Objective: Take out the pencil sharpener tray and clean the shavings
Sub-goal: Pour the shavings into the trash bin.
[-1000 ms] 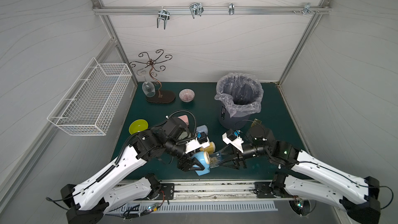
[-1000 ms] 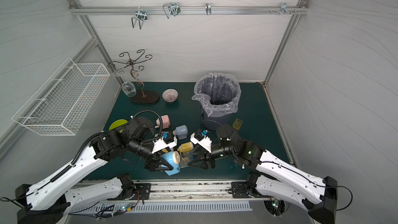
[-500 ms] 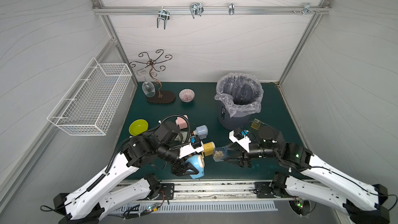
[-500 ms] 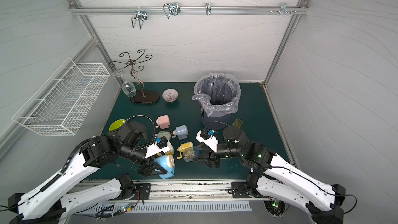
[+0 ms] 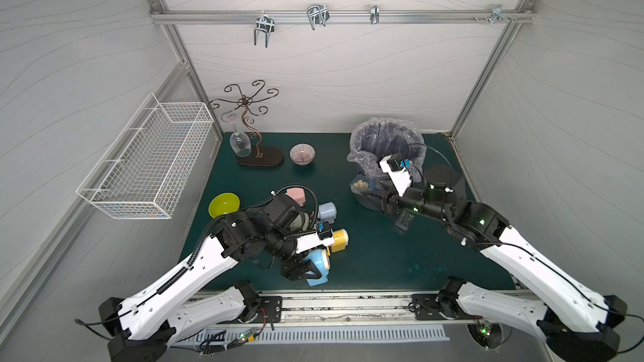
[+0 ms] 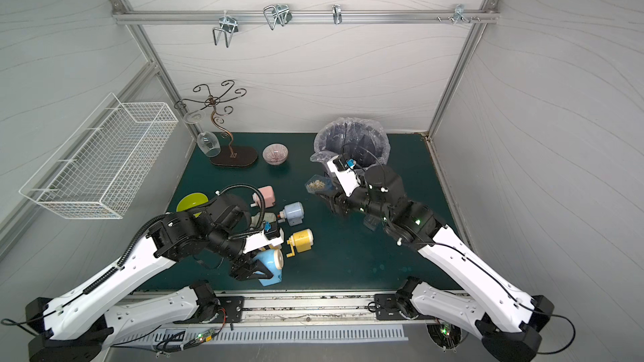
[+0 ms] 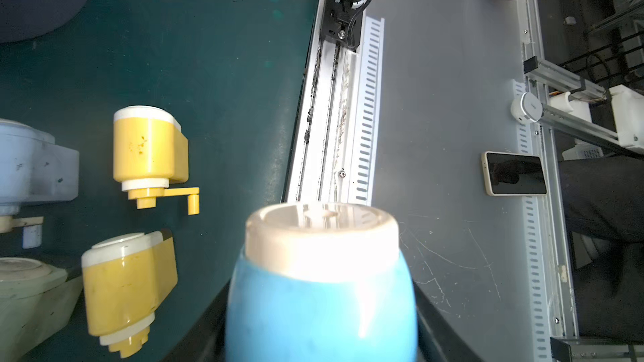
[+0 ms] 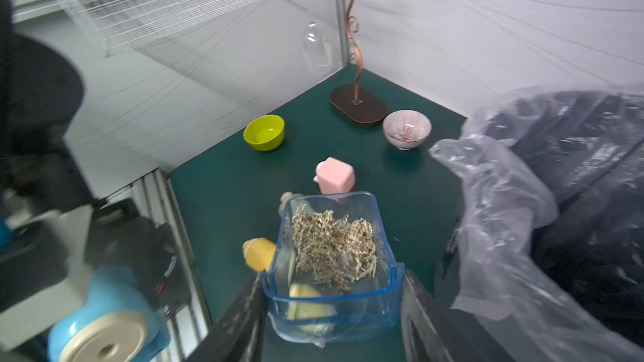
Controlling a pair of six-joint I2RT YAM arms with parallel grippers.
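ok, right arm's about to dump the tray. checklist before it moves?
1. Grip: right end effector closed on tray: ok.
2. Load: shavings inside tray: ok.
3. Position: tray above bin opening: not ok, it sits beside the bin.
4. Bin mouth open: ok.
5. Other arm: left end effector holds blue sharpener, away from bin: ok.
6. Flakes spilled on mat: cannot tell.
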